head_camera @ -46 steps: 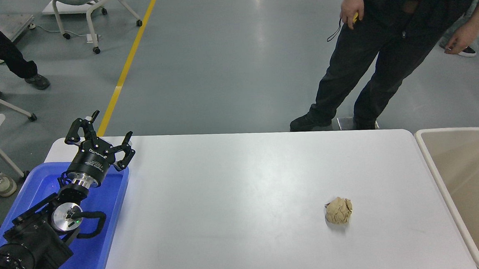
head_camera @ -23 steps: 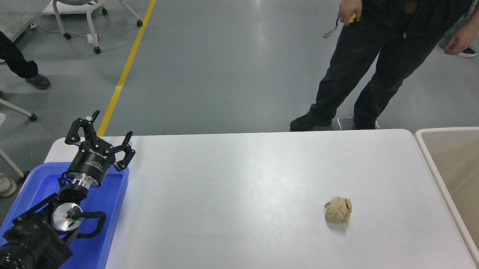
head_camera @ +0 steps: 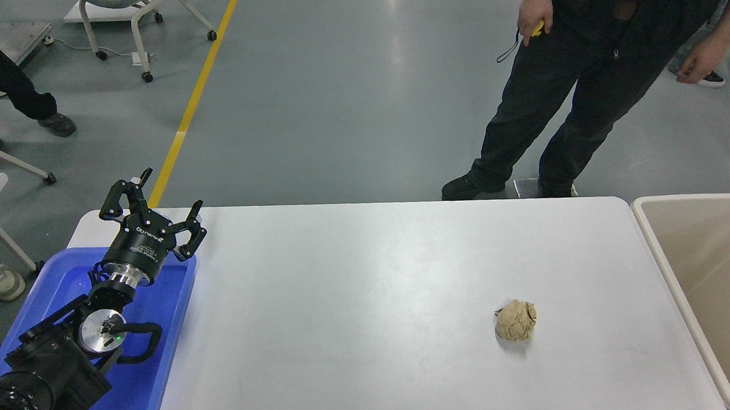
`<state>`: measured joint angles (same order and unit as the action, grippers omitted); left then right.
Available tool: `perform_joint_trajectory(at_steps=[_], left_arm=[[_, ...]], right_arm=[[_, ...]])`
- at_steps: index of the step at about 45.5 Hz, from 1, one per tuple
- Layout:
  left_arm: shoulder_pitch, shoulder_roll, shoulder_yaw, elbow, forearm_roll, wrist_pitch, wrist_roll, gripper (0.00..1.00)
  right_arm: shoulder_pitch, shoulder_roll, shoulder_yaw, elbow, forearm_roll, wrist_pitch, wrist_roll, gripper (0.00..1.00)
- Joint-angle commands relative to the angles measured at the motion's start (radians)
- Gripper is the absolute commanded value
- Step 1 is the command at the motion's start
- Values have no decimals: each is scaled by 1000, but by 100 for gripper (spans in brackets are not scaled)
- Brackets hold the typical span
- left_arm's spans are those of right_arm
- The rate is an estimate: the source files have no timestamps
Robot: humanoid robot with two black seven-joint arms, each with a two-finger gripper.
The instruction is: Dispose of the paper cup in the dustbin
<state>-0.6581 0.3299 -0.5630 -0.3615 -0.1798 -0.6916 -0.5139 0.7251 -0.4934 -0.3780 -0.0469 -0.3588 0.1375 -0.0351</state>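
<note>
The paper cup is out of view. The dustbin (head_camera: 658, 252), beige with a thick pale rim, stands off the table's right end, and the part of its inside that shows holds nothing. My left gripper (head_camera: 160, 200) is open and empty, parked at the lower left above the blue tray. My right arm and gripper are out of view.
A crumpled tan paper ball (head_camera: 516, 320) lies on the white table (head_camera: 358, 305) right of centre. A bright blue shallow tray (head_camera: 160, 353) sits at the table's left end under my left arm. A person in dark clothes (head_camera: 583, 81) stands at the far right side.
The person's hand at the far side shifted slightly. Nothing on the table and neither arm has moved.
</note>
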Motion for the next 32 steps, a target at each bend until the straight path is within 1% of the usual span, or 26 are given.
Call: perform_joint_trajectory(at_steps=[1,26,32], left_arm=[[0,0,0,1,-1,0,0,100],[0,0,0,0,0,0,0,100],[0,0,0,0,0,1,0,100]], right_arm=[[-46,49,37,-1,1,-22,0,0],[-52,67,39,1,1,-22,0,0],[-49,67,37,2,1,-56,1,0]])
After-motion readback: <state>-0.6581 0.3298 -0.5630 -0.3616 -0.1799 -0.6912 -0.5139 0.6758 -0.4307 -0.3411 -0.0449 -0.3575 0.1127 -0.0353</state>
